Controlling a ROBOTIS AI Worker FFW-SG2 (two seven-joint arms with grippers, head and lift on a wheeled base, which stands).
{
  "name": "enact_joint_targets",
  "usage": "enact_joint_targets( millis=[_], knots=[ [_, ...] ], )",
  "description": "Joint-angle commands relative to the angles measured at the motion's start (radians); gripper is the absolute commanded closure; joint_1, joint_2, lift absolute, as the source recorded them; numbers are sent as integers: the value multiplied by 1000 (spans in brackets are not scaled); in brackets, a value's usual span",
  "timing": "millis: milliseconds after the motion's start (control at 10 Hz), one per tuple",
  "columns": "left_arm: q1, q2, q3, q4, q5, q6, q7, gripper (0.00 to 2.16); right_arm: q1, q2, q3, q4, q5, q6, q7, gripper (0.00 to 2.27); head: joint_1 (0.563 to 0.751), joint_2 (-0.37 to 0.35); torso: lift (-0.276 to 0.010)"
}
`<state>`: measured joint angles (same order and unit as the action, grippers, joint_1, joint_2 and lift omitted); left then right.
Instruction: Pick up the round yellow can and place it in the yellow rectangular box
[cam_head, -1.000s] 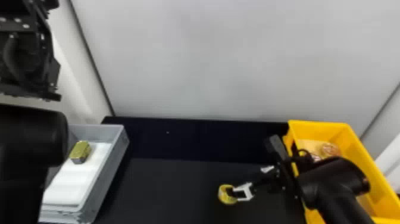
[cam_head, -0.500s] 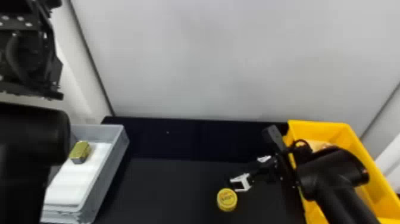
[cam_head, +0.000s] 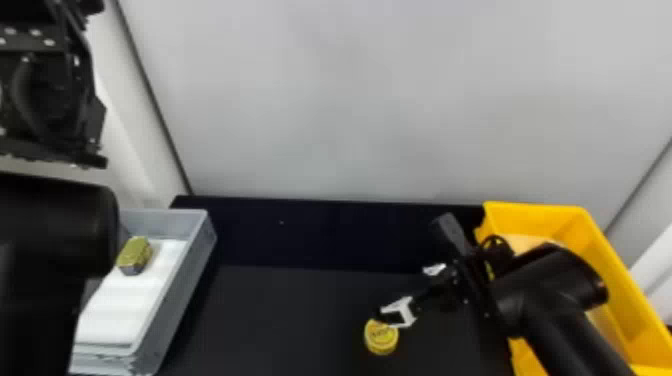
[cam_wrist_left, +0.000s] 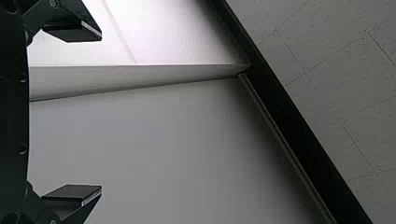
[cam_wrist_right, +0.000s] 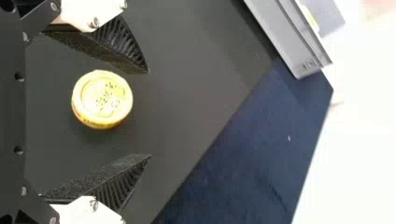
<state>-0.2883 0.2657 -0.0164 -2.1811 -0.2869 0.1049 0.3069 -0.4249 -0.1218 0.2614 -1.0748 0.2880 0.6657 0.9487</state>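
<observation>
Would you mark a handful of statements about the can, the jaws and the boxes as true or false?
1. The round yellow can sits on the dark table. True.
2. The right gripper's jaws are closed tightly on the can. False: they are spread apart, with the can between them.
3. The yellow rectangular box stands to the can's left. False: it stands to its right.
4. A gold-topped can rests in the grey box. True.

The can (cam_head: 381, 337) lies between the left-hand tray (cam_head: 185, 280) and right-hand box (cam_head: 535, 220).
</observation>
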Motion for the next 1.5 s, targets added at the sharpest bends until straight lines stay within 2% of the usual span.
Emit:
enact_joint_targets(
  millis=[0, 200, 400, 700, 1100, 1400],
  knots=[
    [-5, -2, -7, 4, 0, 1, 0, 127, -20, -15, 128, 49, -22, -55, 6, 171, 663, 54, -10],
    [-14, -2, -16, 7, 0, -1, 0, 125, -31, -21, 197, 78, -39, -102, 3, 177, 663, 54, -10],
    [-15, -3, -22, 11, 0, 1, 0, 127, -58, -58, 286, 70, -38, -133, 0, 177, 663, 54, -10],
    [-25, -5, -33, 17, 0, 1, 0, 127, -74, -85, 322, 67, -44, -147, 4, 188, 663, 54, -10],
    [-25, -5, -28, 17, 0, -1, 0, 127, -60, -78, 348, 61, -47, -155, 6, 190, 663, 54, -10],
    [-28, -5, -33, 17, 2, -1, -1, 127, -75, -111, 380, 70, -58, -164, 9, 197, 663, 54, -10]
  ],
)
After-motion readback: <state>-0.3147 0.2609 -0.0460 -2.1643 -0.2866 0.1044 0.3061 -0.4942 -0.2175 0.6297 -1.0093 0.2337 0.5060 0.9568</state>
